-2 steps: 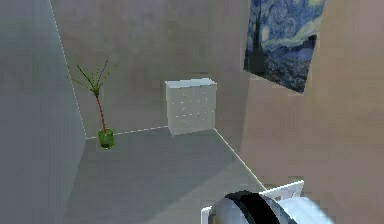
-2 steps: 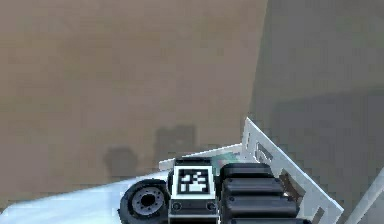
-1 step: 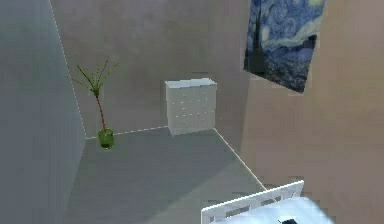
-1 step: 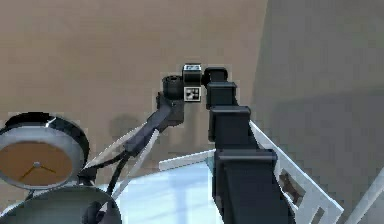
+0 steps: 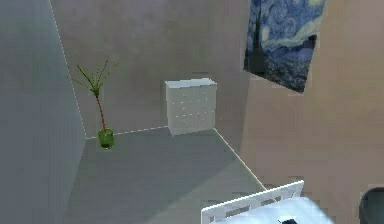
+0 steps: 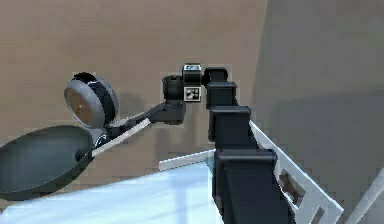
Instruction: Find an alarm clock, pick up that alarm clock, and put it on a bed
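A round grey alarm clock [image 6: 91, 101] with a dark bell on top hangs at the far end of my gripper [image 6: 104, 137], clear of any surface, with brown wall behind it. The gripper holds the alarm clock. The dark arm [image 6: 240, 150] rises from the bottom edge, with white marker squares [image 6: 192, 82] at its end. Below the arm lies the bed [image 6: 150, 195], pale blue-white with a white frame [image 6: 300, 190]. The bed's corner [image 5: 255, 205] also sits at the forward view's bottom right.
A dark grey oval object with a lighter rim [image 6: 40, 165] lies low at the arm side view's left, by the bed. Ahead are a white dresser [image 5: 190, 105], a potted plant [image 5: 103, 120] in the corner, a swirling blue painting [image 5: 283, 40] and open grey floor [image 5: 150, 175].
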